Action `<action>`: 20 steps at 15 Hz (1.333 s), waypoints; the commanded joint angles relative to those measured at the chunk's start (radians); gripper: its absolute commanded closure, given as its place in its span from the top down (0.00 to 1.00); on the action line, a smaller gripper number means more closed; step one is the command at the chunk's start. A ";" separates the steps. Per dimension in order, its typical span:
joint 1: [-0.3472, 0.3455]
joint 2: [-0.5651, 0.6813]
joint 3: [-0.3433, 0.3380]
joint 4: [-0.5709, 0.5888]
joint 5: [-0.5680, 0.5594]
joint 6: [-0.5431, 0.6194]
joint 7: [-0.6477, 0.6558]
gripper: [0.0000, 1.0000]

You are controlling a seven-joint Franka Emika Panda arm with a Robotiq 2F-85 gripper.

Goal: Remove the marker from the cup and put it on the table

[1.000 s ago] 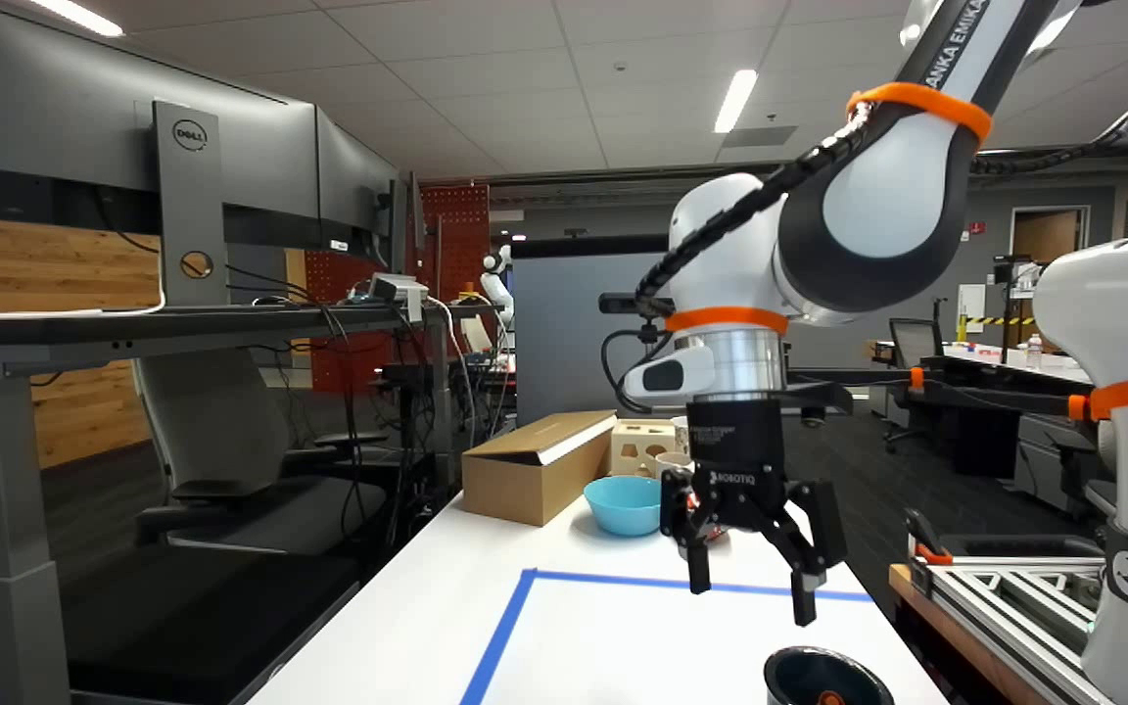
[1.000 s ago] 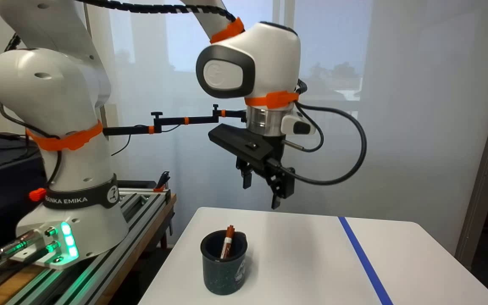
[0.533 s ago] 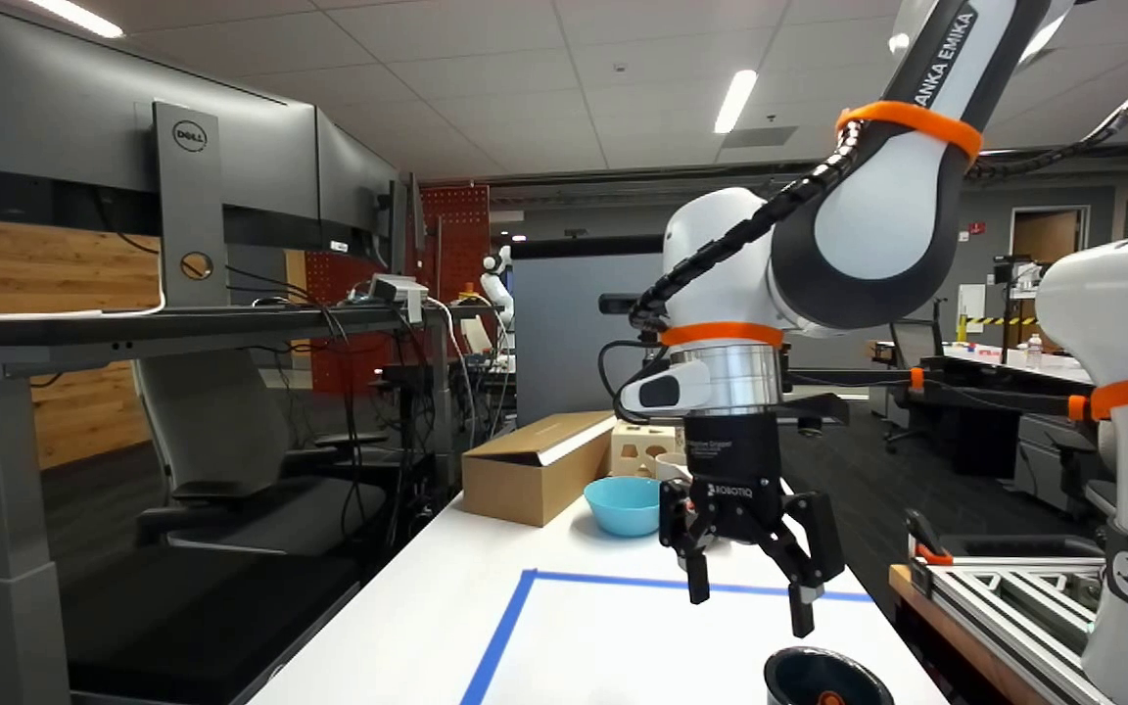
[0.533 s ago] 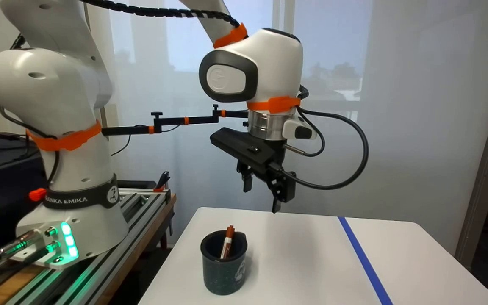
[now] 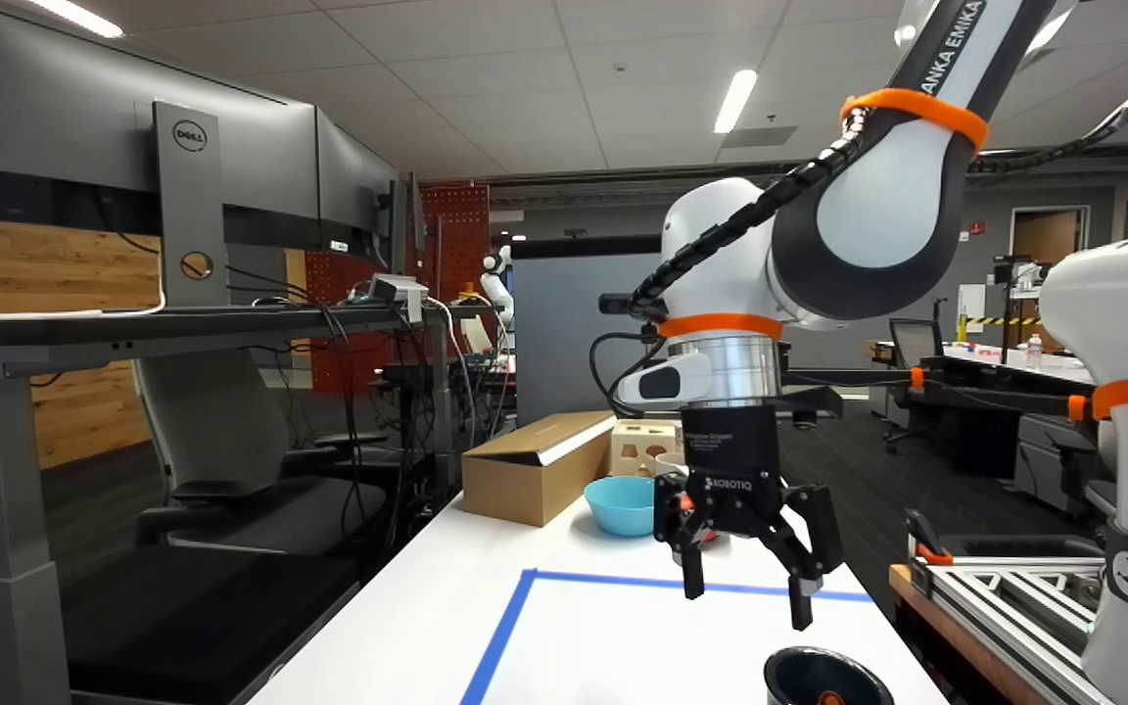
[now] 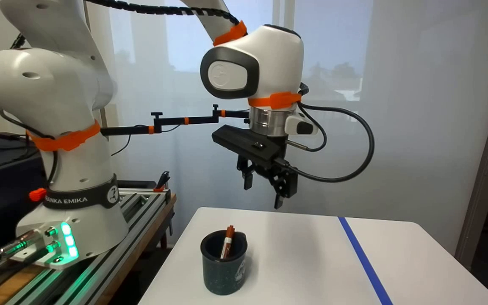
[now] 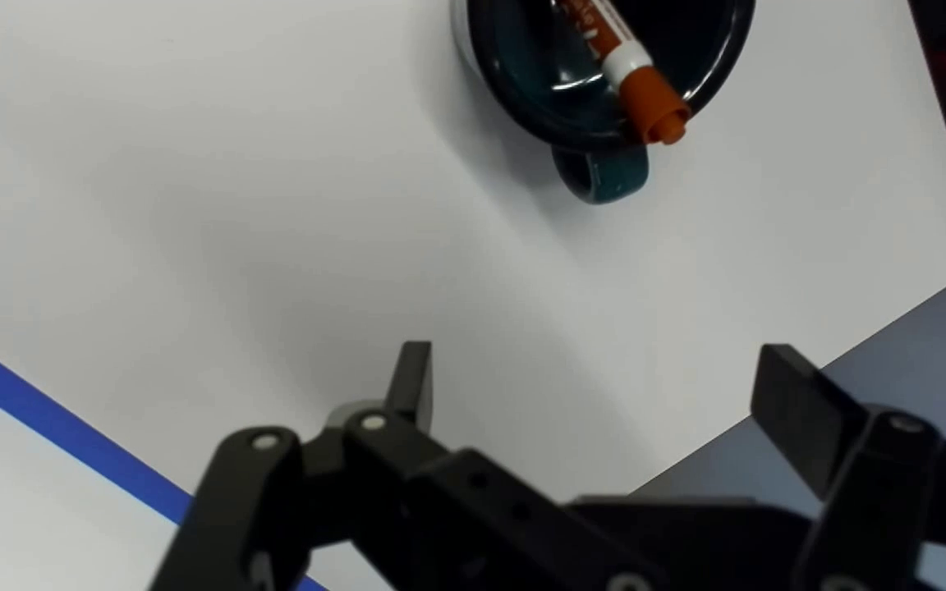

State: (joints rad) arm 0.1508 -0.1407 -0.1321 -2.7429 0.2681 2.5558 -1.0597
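One marker (image 6: 227, 242) leans in the cup (image 6: 222, 275) — pincer (image 5: 747, 600) agape.

In an exterior view, a dark green mug (image 6: 223, 275) stands upright on the white table (image 6: 299, 271). 1 brown marker (image 6: 227, 242) leans inside it, its capped end poking above the rim. The gripper (image 6: 263, 196) hangs higher than the mug, its 2 fingers (image 6: 248, 182) spread. 1 blue tape line (image 6: 363, 258) crosses the table; 3 green lights (image 6: 69, 240) glow on the robot's base (image 6: 95, 237).

A grey chair (image 5: 211, 421) stands by a desk (image 5: 84, 329) (monitors (image 5: 251, 147) on top); ceiling lights (image 5: 736, 101) glow.
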 commanded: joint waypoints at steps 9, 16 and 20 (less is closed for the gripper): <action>-0.068 -0.019 -0.022 0.001 0.047 -0.026 -0.185 1.00; -0.086 0.038 -0.006 -0.007 0.032 -0.047 -0.237 1.00; -0.085 0.068 0.027 -0.008 0.015 -0.047 -0.236 1.00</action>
State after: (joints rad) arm 0.0794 -0.0859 -0.1385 -2.7511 0.2827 2.5226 -1.2737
